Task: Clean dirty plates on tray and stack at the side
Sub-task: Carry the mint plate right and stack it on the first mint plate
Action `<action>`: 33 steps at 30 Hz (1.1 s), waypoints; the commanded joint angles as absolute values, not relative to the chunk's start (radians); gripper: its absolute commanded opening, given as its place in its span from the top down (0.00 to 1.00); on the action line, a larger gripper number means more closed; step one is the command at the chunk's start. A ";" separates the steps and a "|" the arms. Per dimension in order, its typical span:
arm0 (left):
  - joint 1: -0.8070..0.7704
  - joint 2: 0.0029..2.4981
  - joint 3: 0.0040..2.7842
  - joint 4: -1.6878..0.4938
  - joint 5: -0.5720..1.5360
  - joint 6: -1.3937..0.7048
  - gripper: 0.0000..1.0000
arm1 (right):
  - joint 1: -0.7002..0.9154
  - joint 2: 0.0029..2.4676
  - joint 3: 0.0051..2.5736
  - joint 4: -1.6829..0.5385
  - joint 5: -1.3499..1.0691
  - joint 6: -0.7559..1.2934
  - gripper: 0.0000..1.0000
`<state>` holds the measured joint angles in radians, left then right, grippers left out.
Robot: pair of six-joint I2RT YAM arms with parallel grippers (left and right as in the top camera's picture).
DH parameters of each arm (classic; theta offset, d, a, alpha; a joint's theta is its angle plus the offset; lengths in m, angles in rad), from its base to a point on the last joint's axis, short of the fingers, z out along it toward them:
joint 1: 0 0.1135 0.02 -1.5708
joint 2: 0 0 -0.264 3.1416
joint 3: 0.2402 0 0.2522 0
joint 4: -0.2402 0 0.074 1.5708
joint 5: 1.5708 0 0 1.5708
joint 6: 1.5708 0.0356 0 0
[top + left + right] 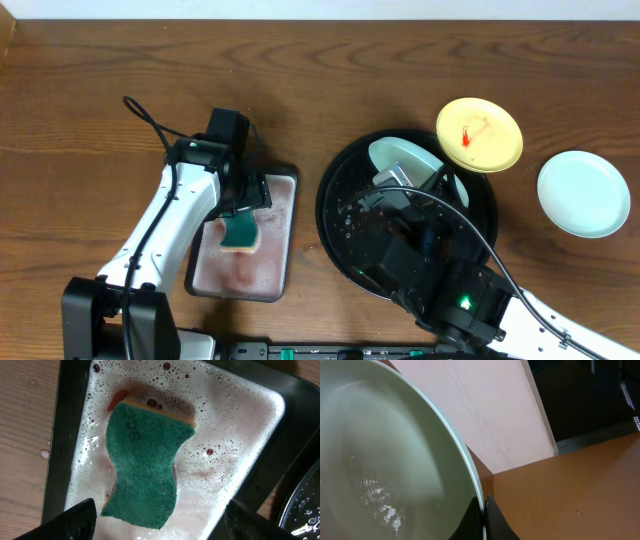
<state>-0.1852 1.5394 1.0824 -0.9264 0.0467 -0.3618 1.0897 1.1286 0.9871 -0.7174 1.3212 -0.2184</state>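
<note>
The black round tray [345, 215] sits right of centre. My right gripper [484, 520] is shut on the rim of a pale blue-green plate [385, 460], wet inside; in the overhead view that plate [405, 158] is held tilted above the tray. A yellow plate [480, 134] with a red sauce smear lies at the tray's far right rim. Another pale blue-green plate [583, 193] lies on the bare wood tabletop at the right. My left gripper [155, 522] is open above the green sponge [145, 467], apart from it.
The sponge [240, 232] lies in a rectangular metal pan [280, 205] of foamy pinkish water [235, 420], left of the tray. The black tray's rim shows at the lower right of the left wrist view [302, 510]. Bare wood tabletop [90, 120] surrounds everything.
</note>
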 commanded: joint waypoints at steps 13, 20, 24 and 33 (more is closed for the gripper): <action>-0.182 1.538 1.084 -0.928 0.045 -0.356 0.17 | 0.309 1.126 0.994 -0.819 0.237 0.355 0.99; -0.182 1.538 1.084 -0.929 0.045 -0.356 0.17 | -0.345 1.143 0.994 -0.812 -0.102 0.375 0.99; -0.182 1.538 1.084 -0.929 0.045 -0.356 0.17 | -0.651 1.236 0.994 -0.797 -0.107 0.445 0.99; -0.182 1.538 1.084 -0.929 0.045 -0.356 0.17 | -0.909 1.488 0.994 -0.731 -0.146 0.496 0.99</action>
<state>-0.1852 1.5394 1.0824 -0.9260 0.0471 -0.3614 -0.8787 1.4391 0.9871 -0.7486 -0.1005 0.4667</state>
